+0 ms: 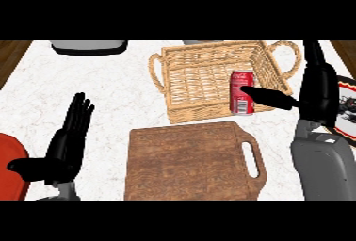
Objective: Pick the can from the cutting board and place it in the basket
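red can upright in wicker basket

You see a grey appliance at the counter's far edge, a red object at the left, and a dark patterned plate at the right.

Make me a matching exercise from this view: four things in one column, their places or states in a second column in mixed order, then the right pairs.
Things:
1. can
2. cutting board
3. left hand
4. basket

Places or states:
A. open, fingers up, resting near the view's left edge
B. woven, with handles, behind the cutting board
C. red, at the basket's right side, next to the right hand
D. brown wood, nothing on it

Pairs: 1-C, 2-D, 3-A, 4-B
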Robot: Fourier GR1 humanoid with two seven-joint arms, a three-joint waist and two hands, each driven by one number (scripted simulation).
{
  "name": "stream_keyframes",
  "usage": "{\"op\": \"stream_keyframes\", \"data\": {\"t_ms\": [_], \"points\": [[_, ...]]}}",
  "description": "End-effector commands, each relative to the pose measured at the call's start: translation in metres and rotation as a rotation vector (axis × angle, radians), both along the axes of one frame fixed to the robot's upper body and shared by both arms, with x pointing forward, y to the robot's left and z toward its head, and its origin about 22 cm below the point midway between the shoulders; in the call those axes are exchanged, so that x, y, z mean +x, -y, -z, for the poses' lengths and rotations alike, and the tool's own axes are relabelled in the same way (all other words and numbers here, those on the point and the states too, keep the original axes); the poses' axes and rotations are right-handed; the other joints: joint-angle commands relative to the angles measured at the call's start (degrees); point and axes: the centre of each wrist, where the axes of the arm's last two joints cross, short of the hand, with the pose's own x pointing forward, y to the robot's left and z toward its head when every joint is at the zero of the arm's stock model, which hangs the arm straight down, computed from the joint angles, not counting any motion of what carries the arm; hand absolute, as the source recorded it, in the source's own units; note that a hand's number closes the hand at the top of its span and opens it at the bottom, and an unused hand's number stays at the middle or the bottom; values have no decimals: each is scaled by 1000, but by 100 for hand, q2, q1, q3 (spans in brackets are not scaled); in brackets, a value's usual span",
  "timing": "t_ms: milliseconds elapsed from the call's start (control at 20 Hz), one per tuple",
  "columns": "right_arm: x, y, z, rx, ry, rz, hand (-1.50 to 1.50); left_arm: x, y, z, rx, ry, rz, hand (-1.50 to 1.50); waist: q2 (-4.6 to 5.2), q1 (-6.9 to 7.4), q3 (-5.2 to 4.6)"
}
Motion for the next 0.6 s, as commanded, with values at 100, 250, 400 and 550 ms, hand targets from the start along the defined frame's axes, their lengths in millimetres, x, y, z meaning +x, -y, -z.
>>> {"op": "stream_keyframes", "data": {"t_ms": [100, 250, 400, 550], "points": [[-12, 49, -25, 150, 84, 71, -150, 3, -10, 7, -19, 0, 15, 0, 12, 2, 2], [-36, 83, -16, 167, 84, 23, -150, 13, 4, -15, -1, -13, -2, 0, 8, -23, 6], [-52, 111, -39, 178, 77, -62, -150, 11, 2, -4, 2, 6, -14, 0, 4, -38, 5], [-76, 116, -33, 214, 78, -116, -150, 15, -1, -3, -11, -3, -1, 0, 4, -44, 3]]}}
